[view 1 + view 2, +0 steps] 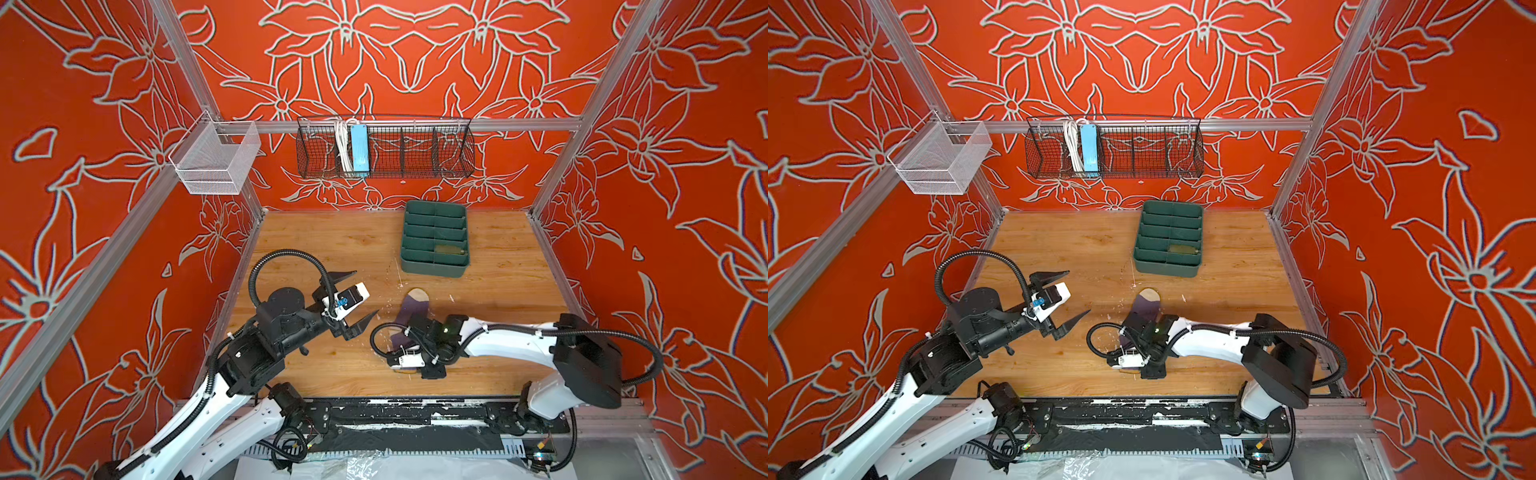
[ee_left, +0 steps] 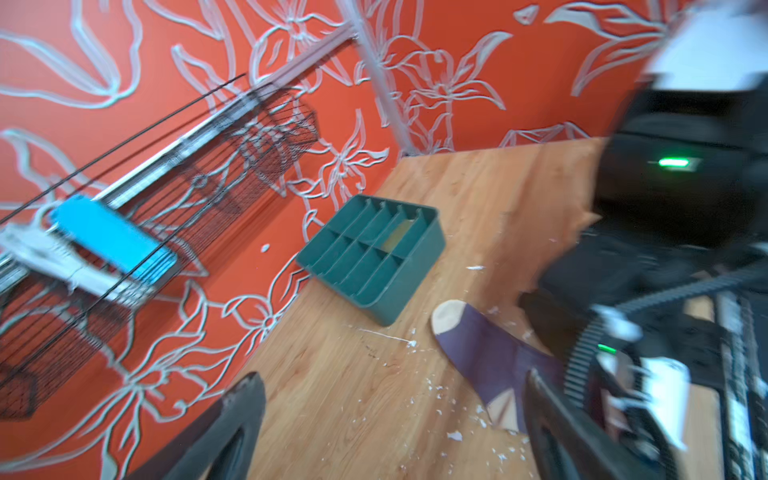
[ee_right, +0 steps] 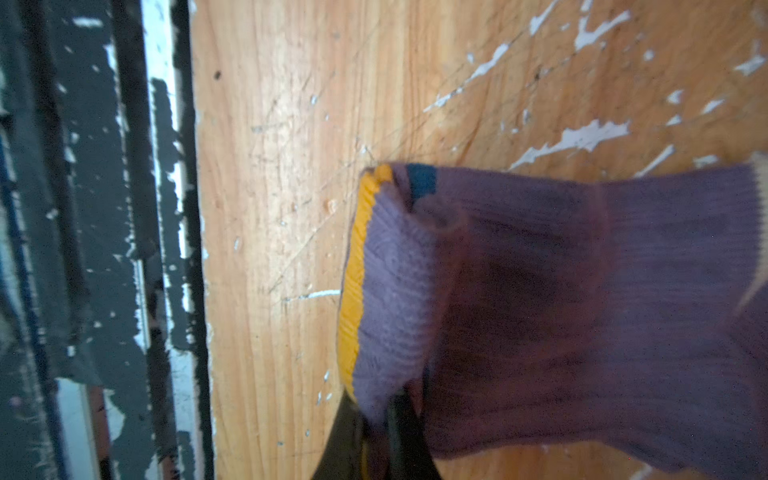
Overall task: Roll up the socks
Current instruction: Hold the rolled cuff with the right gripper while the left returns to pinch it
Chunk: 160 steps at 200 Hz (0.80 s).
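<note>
A purple ribbed sock (image 1: pixel 409 313) lies flat on the wooden table in both top views, its beige toe (image 1: pixel 1149 296) pointing to the back. My right gripper (image 3: pixel 380 411) is shut on the sock's yellow-edged cuff (image 3: pixel 353 291) at the near end, and in a top view its wrist (image 1: pixel 415 363) covers that end. My left gripper (image 1: pixel 366 292) hovers left of the sock, tilted, with its jaws wide open and nothing between them. In the left wrist view the sock (image 2: pixel 490 357) lies just past one finger (image 2: pixel 540 407). An olive-green bundle (image 1: pixel 449 249) sits in one tray compartment.
A green divided tray (image 1: pixel 434 268) stands behind the sock. On the back wall hangs a black wire basket (image 1: pixel 415 149) with a blue power strip (image 1: pixel 359 147). A white mesh basket (image 1: pixel 216 158) hangs at the left. A black rail (image 1: pixel 395 411) runs along the table's front edge.
</note>
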Available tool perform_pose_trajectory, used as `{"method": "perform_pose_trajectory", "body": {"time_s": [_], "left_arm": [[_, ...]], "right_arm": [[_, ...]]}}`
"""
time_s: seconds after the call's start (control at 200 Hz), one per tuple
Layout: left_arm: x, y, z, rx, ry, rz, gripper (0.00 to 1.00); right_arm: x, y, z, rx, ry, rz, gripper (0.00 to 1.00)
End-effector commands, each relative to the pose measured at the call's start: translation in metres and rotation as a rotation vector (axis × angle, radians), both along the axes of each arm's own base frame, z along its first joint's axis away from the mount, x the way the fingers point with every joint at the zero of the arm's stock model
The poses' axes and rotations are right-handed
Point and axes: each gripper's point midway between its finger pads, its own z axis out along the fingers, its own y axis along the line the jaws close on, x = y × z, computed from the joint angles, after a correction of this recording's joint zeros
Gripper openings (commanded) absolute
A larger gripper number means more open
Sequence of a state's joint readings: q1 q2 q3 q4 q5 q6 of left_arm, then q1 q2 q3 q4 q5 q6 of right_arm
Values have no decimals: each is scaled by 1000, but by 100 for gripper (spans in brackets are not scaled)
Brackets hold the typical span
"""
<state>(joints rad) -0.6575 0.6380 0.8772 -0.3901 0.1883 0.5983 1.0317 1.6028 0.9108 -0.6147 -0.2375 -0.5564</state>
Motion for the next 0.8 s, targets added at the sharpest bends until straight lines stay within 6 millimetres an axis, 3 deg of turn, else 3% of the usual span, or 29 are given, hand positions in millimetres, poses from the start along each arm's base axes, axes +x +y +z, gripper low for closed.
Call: {"method": "perform_pose_trajectory", "body": {"time_s": [0.0, 0.19, 0.29, 0.405, 0.535, 0.706, 0.796], "left_arm": [[-38, -10, -42, 142, -8, -232, 92], [-54, -23, -90, 282, -113, -312, 88], [-59, -34, -127, 434, -162, -330, 88], [-56, -50, -161, 588, -249, -309, 87], [-71, -77, -195, 634, -218, -354, 83], [-69, -103, -242, 693, -68, -286, 67], [-53, -113, -258, 710, -52, -183, 58]], "right_arm": [[-26, -17, -7, -87, 244, -15, 0], [-8, -8, -9, -71, 332, -77, 0], [-1, -7, -13, -78, 346, -84, 0], [5, -6, -15, -87, 364, -90, 0], [10, -5, -16, -92, 388, -94, 0], [12, -4, -14, -83, 390, -99, 0], [11, -5, -14, -83, 388, -95, 0]]}}
